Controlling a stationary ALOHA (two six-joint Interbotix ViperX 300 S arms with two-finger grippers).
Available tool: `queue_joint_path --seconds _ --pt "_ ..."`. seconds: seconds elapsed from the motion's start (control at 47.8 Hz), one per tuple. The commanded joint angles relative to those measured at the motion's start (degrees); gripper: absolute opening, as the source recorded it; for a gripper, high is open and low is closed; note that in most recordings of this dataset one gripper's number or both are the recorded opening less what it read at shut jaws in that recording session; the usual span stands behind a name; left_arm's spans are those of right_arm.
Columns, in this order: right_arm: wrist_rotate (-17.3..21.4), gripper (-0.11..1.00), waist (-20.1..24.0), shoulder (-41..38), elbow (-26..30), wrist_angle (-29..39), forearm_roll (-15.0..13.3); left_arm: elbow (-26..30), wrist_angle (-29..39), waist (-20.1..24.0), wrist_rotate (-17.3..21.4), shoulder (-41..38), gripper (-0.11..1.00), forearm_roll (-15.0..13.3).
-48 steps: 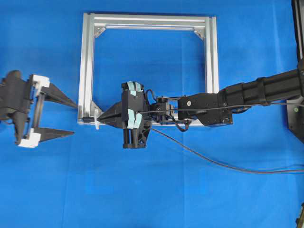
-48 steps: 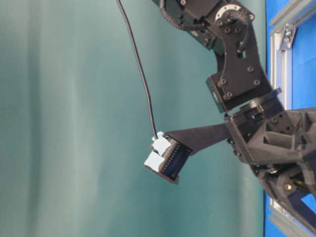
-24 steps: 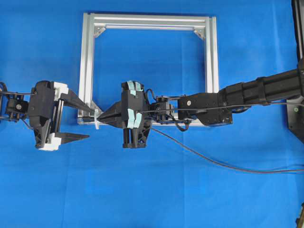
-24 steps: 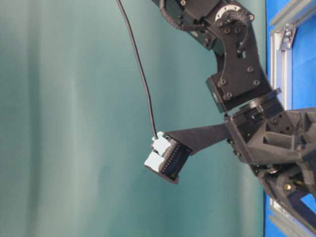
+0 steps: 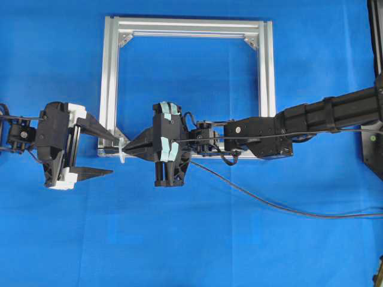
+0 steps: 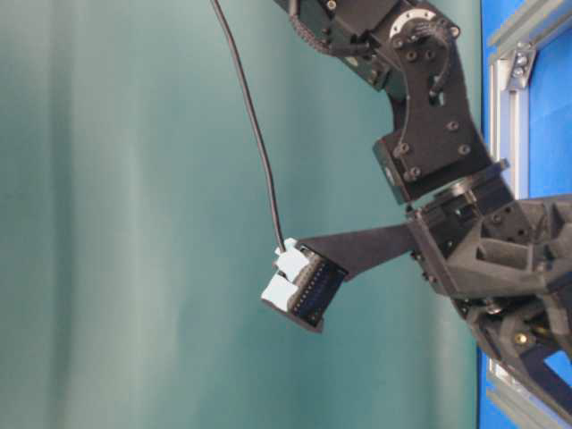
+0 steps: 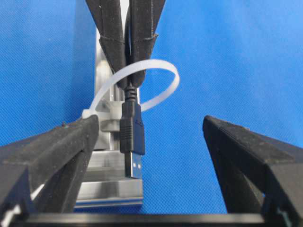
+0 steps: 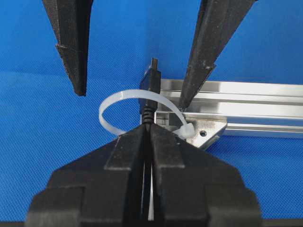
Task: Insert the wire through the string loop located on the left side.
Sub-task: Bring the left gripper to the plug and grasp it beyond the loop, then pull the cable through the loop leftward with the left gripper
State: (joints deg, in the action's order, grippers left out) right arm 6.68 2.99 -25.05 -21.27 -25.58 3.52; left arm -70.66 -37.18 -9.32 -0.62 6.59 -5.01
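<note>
At the far left of the overhead view the left gripper [image 5: 106, 155] has its fingers spread wide, one tip touching or just beside the lower left corner of the aluminium frame [image 5: 111, 78], the other held above the blue cloth [image 5: 72, 239] just nearer. Between those tips sits the string loop [image 5: 122, 150], a white tie standing out from that corner. The wire [image 7: 131, 137] has its plug tip poked through the loop, as the left wrist view shows: the white band arches over the cable just behind the plug, which points towards the left gripper. To the right, the right gripper [image 5: 127, 149] has its fingers pressed together, pinching the wire right behind the loop. The rest of the wire trails off right across the cloth.
</note>
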Motion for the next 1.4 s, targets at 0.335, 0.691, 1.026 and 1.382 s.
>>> queue_joint_path --seconds 0.335,0.691,1.026,1.382 --pt "0.09 0.0 -0.18 1.32 0.79 -0.18 0.0 1.76 2.72 3.16 -1.49 0.26 0.07 0.09" --pt "0.09 0.0 -0.18 1.32 0.88 1.49 -0.26 1.76 3.78 3.16 -1.58 0.26 0.08 0.09" --pt "0.7 0.29 0.0 1.76 0.79 2.11 -0.18 1.76 3.78 3.16 -1.58 0.26 0.08 0.09" --pt "0.7 0.98 0.09 1.76 0.79 2.64 0.09 1.85 3.78 3.16 -1.58 0.26 0.08 0.09"
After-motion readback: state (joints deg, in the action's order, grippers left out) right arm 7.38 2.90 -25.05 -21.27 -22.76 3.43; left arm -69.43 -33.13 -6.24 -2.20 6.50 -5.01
